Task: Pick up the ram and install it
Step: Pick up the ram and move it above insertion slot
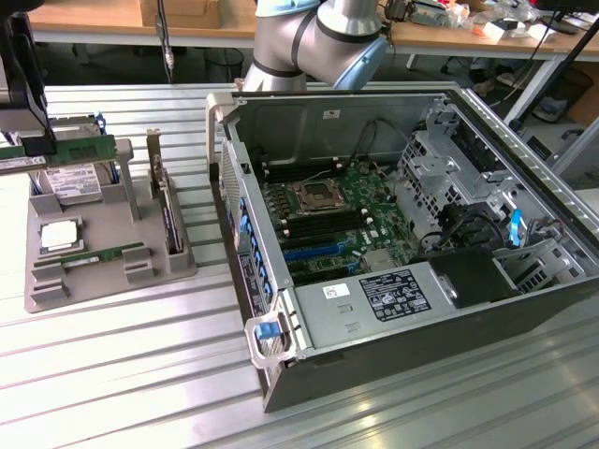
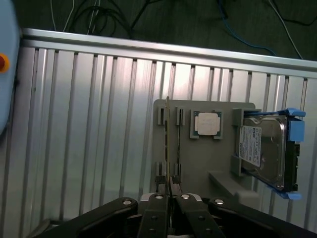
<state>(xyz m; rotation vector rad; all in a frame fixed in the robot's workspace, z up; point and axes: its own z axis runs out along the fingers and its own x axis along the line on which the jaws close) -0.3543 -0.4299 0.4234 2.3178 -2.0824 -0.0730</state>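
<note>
The gripper [image 1: 39,142] is clenched on 1 ram [image 1: 80,150], a long green stick held near its middle and lifted above the grey parts tray [image 1: 112,281] at the exterior view's left. In the wrist view the black fingers [image 2: 153,208] pinch the ram [image 2: 168,144] edge-on, so it shows as a thin line over the tray [image 2: 198,158].

No writing can be read: the white labels on the hard drive [image 1: 70,184] and on the power supply [image 1: 374,304] are too small.

The count is 2 ram sticks, the second ram [image 1: 103,253] standing on its long edge in a slot of the tray. There is also 1 hard drive [image 2: 265,148] with blue rails, 1 square silver processor [image 1: 58,236] [image 2: 208,124] and 1 expansion card [image 1: 168,215] standing upright.

To the exterior view's right, well apart from the tray, 1 open computer case [image 1: 421,360] lies on the ribbed metal table [image 1: 140,374]. Inside it are the motherboard [image 1: 337,215] and its processor socket [image 1: 314,196], with dark memory slots on both sides. Black cables hang above the board, and the robot arm [image 1: 318,37] rises behind the case.
</note>
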